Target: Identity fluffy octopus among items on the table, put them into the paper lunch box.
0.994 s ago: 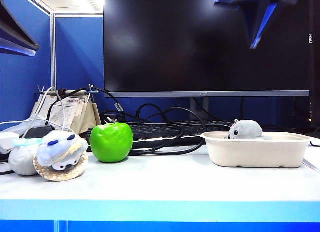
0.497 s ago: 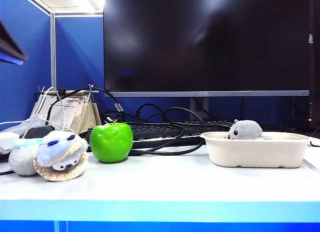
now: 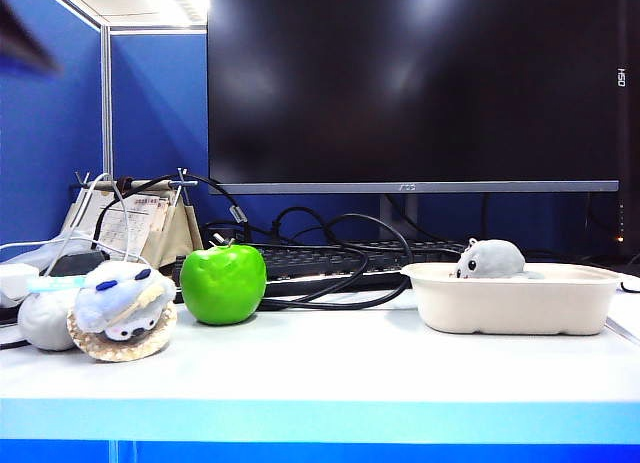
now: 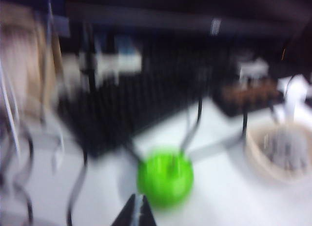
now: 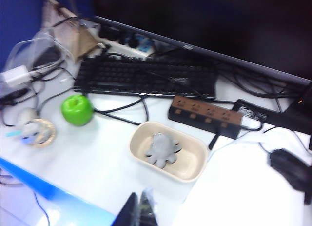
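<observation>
Exterior view: black monitor [image 3: 410, 83] fills the back, keyboard [image 3: 340, 258] and cables beneath it. White table [image 3: 330, 368] carries everything else.

Paper lunch box [image 3: 515, 298] stands right of centre, open side up. Fluffy octopus [image 3: 490, 258] lies inside it, head showing above the rim; the right wrist view confirms it flat on the tray floor [image 5: 163, 149], tentacles spread. Judged: placement done, nothing left to load.

Green apple [image 3: 223, 283] sits left of centre, well apart from the box. Plush bird [image 3: 122, 303] and grey ball [image 3: 45, 321] stay grouped at the far left edge — distractors, untouched.

Right gripper [image 5: 139, 211] hangs high above the table's front edge, fingers together, nothing held. Left gripper [image 4: 135, 214] also pressed together and empty, above the apple's near side; that view is badly blurred.
</observation>
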`<state>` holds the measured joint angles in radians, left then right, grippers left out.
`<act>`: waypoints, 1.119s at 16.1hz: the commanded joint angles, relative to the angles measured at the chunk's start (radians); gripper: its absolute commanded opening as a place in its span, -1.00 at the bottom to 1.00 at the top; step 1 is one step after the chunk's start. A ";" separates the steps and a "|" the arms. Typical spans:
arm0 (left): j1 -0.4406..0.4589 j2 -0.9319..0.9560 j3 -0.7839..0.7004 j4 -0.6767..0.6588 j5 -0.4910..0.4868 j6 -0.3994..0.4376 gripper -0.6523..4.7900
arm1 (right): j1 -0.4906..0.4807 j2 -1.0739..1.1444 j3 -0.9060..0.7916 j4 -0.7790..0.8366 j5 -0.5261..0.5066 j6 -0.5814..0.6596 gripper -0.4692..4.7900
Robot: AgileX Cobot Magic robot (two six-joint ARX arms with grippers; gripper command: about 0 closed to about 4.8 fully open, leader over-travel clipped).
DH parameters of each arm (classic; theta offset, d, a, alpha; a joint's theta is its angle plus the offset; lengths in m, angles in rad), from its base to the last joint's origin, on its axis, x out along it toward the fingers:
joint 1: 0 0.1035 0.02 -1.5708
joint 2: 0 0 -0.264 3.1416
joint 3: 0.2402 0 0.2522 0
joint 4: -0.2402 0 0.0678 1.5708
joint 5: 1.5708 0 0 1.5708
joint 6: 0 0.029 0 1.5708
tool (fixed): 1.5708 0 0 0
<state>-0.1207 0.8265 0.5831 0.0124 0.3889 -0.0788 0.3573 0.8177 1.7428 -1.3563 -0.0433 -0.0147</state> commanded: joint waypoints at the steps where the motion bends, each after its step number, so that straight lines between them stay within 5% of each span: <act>1: 0.000 -0.002 0.005 0.226 0.000 0.003 -0.78 | 0.000 -0.210 -0.182 0.152 -0.004 0.056 -0.83; 7: 0.000 -0.001 0.005 0.451 -0.005 0.005 -0.78 | -0.001 -0.763 -0.779 0.705 -0.003 0.097 -0.83; 10: 0.001 0.005 0.008 0.604 -0.038 0.081 -0.78 | 0.003 -0.781 -1.037 0.830 -0.038 0.097 -0.82; 15: 0.005 0.078 0.005 0.450 -0.056 0.135 -0.78 | 0.003 -0.740 -1.407 1.239 0.108 0.093 -0.82; 18: 0.005 0.203 0.005 0.360 -0.053 0.135 -0.78 | 0.003 -0.742 -1.555 1.327 0.178 0.094 -0.83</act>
<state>-0.1162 1.0084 0.5861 0.3779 0.3359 0.0528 0.3603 0.0761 0.1947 -0.0631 0.1162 0.0784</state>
